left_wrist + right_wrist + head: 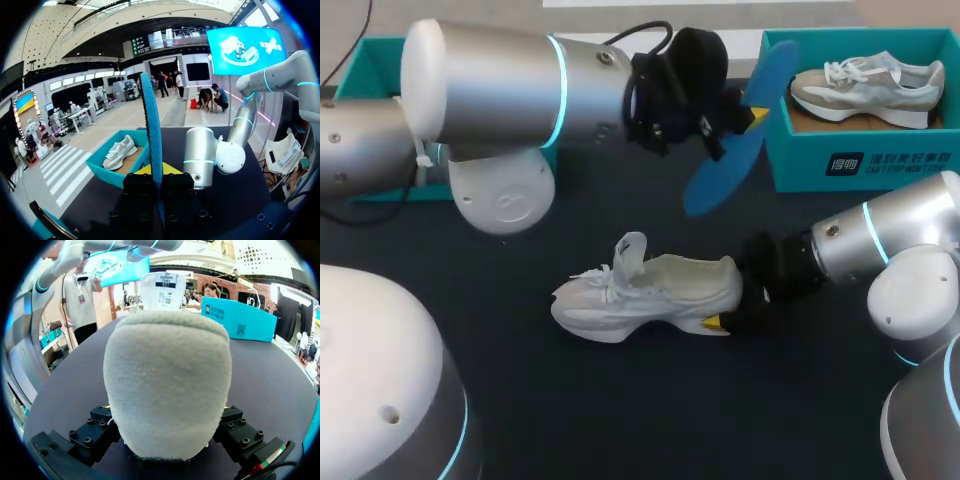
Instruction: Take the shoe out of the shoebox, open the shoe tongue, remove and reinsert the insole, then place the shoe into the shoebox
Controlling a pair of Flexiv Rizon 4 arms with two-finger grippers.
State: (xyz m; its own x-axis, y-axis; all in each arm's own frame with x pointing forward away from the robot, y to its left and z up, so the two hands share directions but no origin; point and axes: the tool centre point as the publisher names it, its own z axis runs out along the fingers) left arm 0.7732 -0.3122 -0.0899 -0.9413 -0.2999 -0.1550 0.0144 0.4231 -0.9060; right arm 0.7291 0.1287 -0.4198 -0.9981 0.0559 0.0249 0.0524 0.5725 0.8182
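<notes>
Shoe (pixel 650 295) lies on its sole near the middle of the surface (pixel 620 420), toe toward the left edge and tongue (pixel 632 250) standing upright. Its fleecy heel sits between the fingers of the right claw (pixel 732 300), which comes in from the right edge. Those fingers stand wide, one on either side of the heel, and seem to press it, though the wrist view hides the contact itself behind the heel. The insole (pixel 735 140), blue and thin, hangs clear above the surface toward the far edge, pinched partway along its length in the nearly closed left claw (pixel 745 120). It is near the teal shoebox (pixel 860 165) in the far right corner, where a second shoe (pixel 865 90) lies. I judge the insole light and floppy, apt to buckle if pushed from behind, so it wants guiding toe-first into the opening while the heel is held firm. The shoe looks light, with a soft collar and a stiffer sole.
</notes>
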